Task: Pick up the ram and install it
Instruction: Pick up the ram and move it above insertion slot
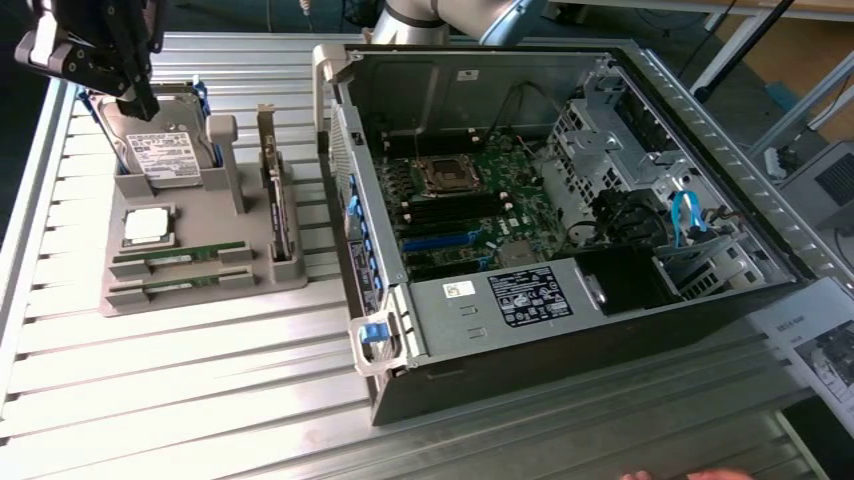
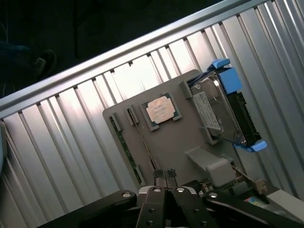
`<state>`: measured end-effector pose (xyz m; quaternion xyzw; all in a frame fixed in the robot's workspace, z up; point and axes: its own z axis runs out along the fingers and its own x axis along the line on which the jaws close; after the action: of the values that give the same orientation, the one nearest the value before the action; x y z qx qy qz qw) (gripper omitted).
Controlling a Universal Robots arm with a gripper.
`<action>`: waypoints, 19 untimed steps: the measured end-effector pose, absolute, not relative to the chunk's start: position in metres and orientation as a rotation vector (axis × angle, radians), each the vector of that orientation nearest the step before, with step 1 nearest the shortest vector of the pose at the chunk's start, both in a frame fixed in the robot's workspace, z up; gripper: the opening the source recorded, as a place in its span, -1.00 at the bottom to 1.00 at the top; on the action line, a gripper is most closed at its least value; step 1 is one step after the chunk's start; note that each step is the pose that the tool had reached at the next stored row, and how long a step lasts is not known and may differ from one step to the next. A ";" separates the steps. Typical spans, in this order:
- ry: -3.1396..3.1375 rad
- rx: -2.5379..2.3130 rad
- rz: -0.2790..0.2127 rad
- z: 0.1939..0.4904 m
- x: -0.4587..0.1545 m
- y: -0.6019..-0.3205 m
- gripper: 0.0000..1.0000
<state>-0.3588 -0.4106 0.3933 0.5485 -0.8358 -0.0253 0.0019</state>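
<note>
Ram [image 1: 180, 260] lies in tray [image 1: 214, 232] beside processor [image 1: 147, 226]; shut, empty fingers [image 2: 158, 175] hover high above the tray.

Shiny ribbed metal table [image 1: 200, 400], matt grey plastic holder [image 1: 200, 222], green circuit-board ram [image 1: 178, 260]

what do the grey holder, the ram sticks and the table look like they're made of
Grey holder: probably plastic with a matte finish; it is a uniform dull grey with moulded-looking slots and posts.
Ram sticks: green circuit board, likely fibreglass laminate, carrying small dark chips.
Table: metal, likely aluminium; its ribbed slats throw bright glare.
</note>
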 end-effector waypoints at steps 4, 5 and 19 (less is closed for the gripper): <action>-2.587 1.772 -0.079 0.393 -0.359 -0.411 -0.80; -2.578 1.784 -0.079 0.393 -0.359 -0.411 -0.80; -2.451 1.950 -0.078 0.393 -0.359 -0.411 -0.80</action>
<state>-0.3588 -0.4106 0.3933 0.6224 -0.7823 -0.0250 0.0042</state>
